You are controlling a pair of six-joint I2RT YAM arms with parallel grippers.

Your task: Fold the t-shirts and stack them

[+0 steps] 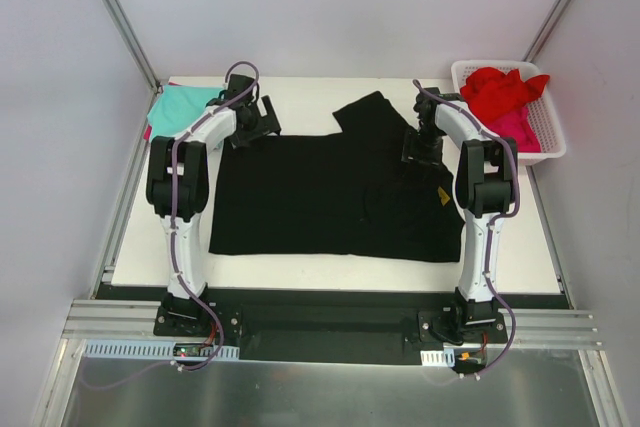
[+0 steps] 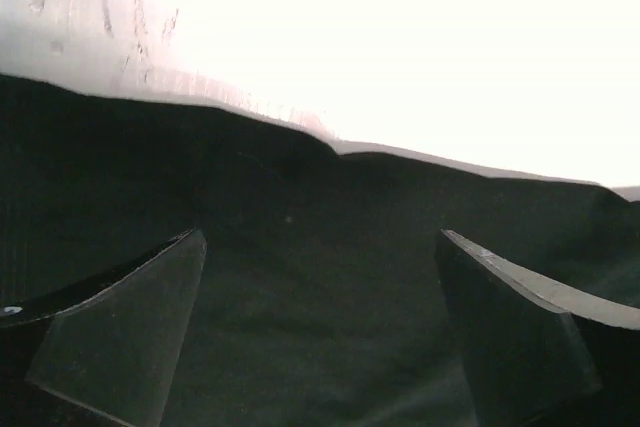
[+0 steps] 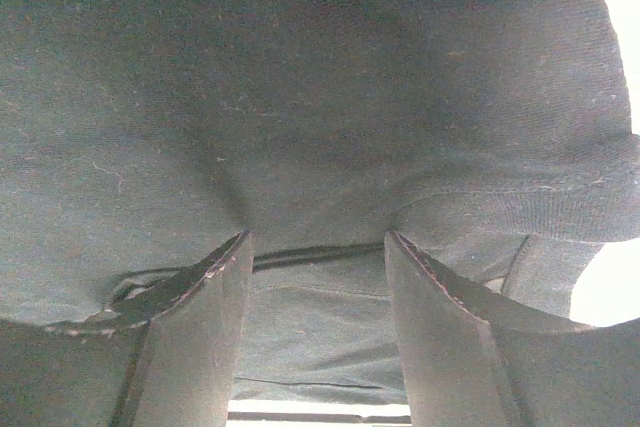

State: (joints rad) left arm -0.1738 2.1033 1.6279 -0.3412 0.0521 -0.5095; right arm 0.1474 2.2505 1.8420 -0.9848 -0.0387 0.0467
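The black t-shirt [image 3: 300, 77] fills almost the whole view. The right arm's fingers [image 3: 190, 347] stand apart, with their tips against the cloth, which puckers around them. A folded edge runs across the gap between them. A ribbed hem [image 3: 540, 209] lies to the right.

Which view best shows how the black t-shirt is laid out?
Top external: the whole black t-shirt lies spread on the table. Left wrist shows only an edge of it; right wrist shows only close-up fabric with a ribbed hem.
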